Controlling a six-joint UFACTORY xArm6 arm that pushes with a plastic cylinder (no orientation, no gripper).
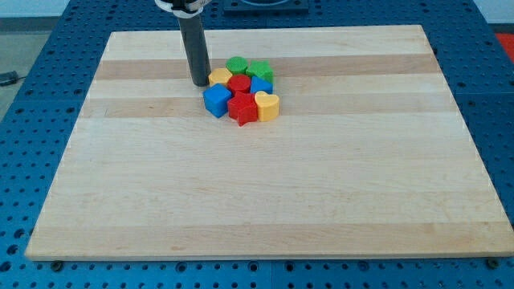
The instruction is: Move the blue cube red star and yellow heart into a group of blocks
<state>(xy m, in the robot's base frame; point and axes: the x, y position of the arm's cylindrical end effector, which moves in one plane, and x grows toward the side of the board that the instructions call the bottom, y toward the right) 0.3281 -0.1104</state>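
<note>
The blue cube (215, 99), the red star (242, 109) and the yellow heart (267, 105) sit side by side in the front row of a tight cluster near the view's top centre. The star touches both the cube and the heart. My tip (200, 83) rests on the board just left of the cluster, above and slightly left of the blue cube, close to a yellow block (220, 77).
Behind the front row are a red block (238, 83), a small blue block (261, 86), a green round block (236, 65) and a green star-like block (259, 71). The wooden board (265, 201) lies on a blue perforated table.
</note>
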